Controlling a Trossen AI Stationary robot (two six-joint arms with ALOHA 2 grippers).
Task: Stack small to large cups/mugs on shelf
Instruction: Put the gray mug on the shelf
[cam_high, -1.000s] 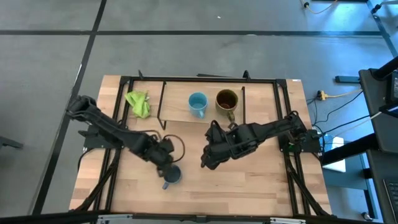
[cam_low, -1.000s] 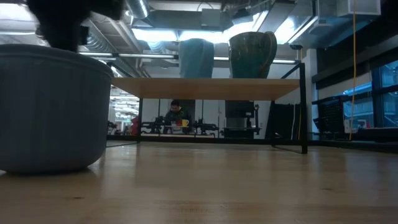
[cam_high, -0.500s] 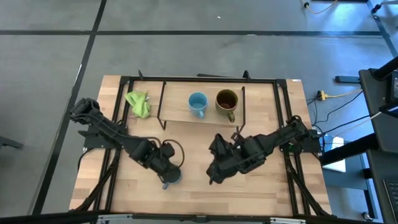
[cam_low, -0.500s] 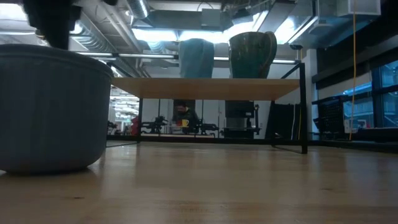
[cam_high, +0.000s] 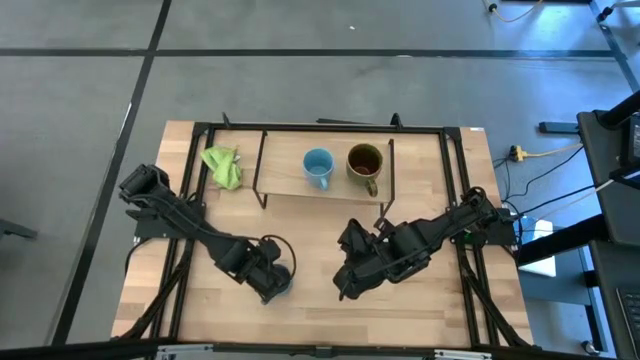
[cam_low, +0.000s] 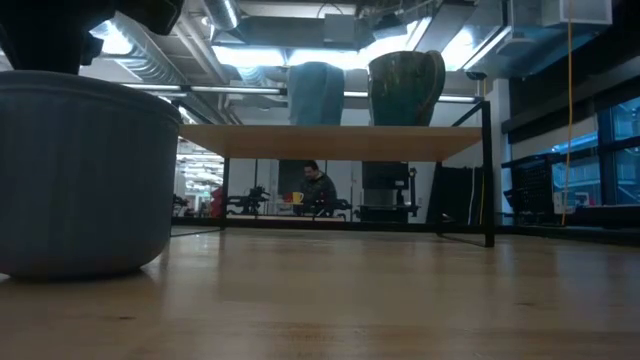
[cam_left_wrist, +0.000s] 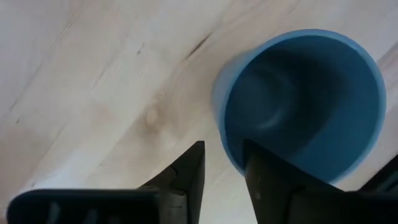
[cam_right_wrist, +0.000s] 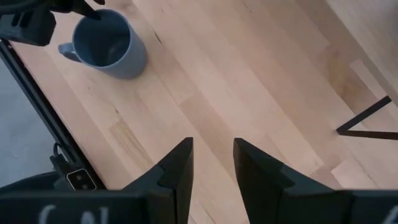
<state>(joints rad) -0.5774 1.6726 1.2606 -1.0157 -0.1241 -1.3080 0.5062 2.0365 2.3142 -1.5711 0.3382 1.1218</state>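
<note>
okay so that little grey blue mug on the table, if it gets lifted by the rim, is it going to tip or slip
The grey-blue mug looks rigid and smooth, so a rim pinch may slip. Its side handle probably makes it hang slightly tilted. The left gripper straddles the wall, one finger inside, which should limit tipping.

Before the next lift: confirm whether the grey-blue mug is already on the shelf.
No: the grey-blue mug stands on the table, off the shelf.
</note>
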